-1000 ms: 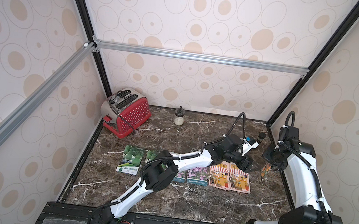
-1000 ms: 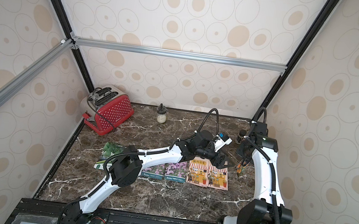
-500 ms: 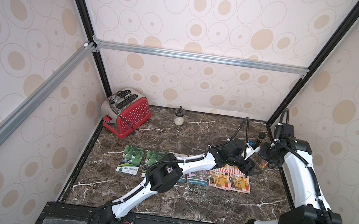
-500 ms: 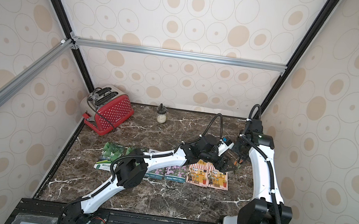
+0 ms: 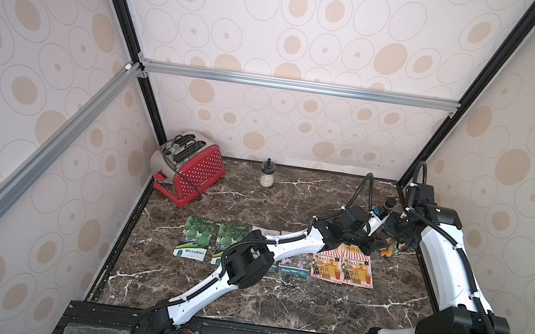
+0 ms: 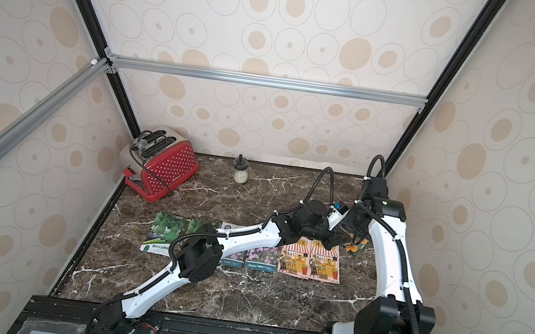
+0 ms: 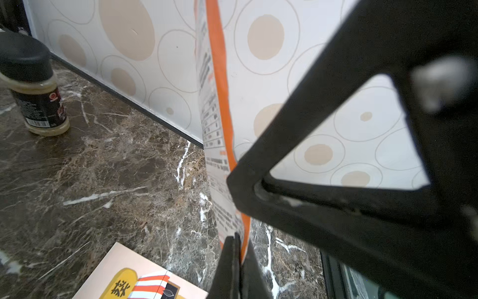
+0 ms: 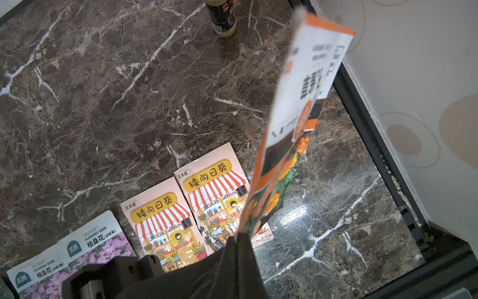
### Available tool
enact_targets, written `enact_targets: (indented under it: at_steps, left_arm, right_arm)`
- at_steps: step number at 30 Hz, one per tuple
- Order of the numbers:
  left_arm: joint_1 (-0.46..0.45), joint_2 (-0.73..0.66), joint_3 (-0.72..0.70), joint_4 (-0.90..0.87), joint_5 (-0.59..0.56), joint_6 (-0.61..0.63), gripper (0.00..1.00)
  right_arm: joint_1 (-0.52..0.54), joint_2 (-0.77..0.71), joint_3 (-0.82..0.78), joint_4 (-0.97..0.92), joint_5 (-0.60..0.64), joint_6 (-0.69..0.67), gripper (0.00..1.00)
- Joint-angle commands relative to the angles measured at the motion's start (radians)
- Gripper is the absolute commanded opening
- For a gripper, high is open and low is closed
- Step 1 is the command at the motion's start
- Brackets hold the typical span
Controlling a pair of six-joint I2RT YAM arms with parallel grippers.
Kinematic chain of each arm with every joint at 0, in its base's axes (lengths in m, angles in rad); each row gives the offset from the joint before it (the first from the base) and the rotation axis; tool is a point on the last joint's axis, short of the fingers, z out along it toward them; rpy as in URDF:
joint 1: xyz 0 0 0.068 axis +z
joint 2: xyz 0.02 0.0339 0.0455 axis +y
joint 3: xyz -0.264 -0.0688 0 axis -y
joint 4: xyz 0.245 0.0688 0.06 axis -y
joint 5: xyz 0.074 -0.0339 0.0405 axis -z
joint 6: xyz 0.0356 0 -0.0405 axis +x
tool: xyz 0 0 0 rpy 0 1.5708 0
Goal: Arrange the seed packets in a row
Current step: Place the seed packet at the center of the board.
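From above, the small glass jar (image 5: 266,177) at the back wall held something pale under a dark stopper, and the red dotted toaster (image 5: 189,171) sat in the far corner, slots up. On the veined brown marble tabletop (image 5: 275,300) the flat, glossy seed packets lay in a row: gourd packets (image 5: 195,237), two purple-flower packets (image 5: 294,266), and two shop-front packets (image 5: 342,267) with their edges touching. In both top views the left gripper (image 5: 376,246) and right gripper (image 5: 392,240) met at the row's right end on the marigold packet (image 5: 388,252). From the left wrist, the left gripper (image 7: 239,261) was pinched tight on that packet's edge, its white back and orange stripe standing upright. A black-capped spice bottle (image 7: 38,98) showed pale granules. From the right wrist, the right gripper (image 8: 241,240) was clamped on the same packet, which was lifted off the marble just beside the last shop-front packet.
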Motion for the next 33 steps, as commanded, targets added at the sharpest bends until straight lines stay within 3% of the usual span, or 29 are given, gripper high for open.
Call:
enact_targets:
  at_steps: [1,6,7,9,11,14,24,29,33]
  left_arm:
    - [-0.005,0.008,0.020,0.006,-0.020,0.014,0.00]
    - [-0.004,-0.022,-0.033,0.044,-0.022,0.007,0.00]
    - [-0.002,-0.031,-0.046,0.054,-0.018,0.005,0.00]
    - [0.002,-0.059,-0.091,0.083,-0.018,-0.002,0.00]
    - [0.012,-0.091,-0.142,0.117,-0.008,-0.019,0.00]
    - [0.036,-0.154,-0.244,0.193,0.012,-0.052,0.00]
    - [0.133,-0.355,-0.513,0.336,0.170,-0.051,0.00]
    - [0.190,-0.450,-0.565,0.233,0.311,0.058,0.00]
    - [0.243,-0.500,-0.551,0.039,0.424,0.186,0.00]
  right_arm:
    - [0.014,-0.039,0.011,-0.026,0.012,0.015,0.00]
    - [0.014,-0.095,0.054,-0.022,0.015,0.017,0.00]
    - [0.014,-0.111,0.068,-0.021,0.018,0.016,0.05]
    - [0.014,-0.152,0.096,-0.010,0.025,0.010,0.39]
    - [0.013,-0.195,0.124,0.004,0.035,0.010,0.67]
    - [0.013,-0.250,0.168,0.019,0.026,-0.007,0.99]
    - [0.013,-0.372,0.123,0.104,-0.078,-0.063,1.00]
    - [0.013,-0.394,0.053,0.152,-0.137,-0.101,1.00]
    - [0.014,-0.414,0.002,0.209,-0.205,-0.141,1.00]
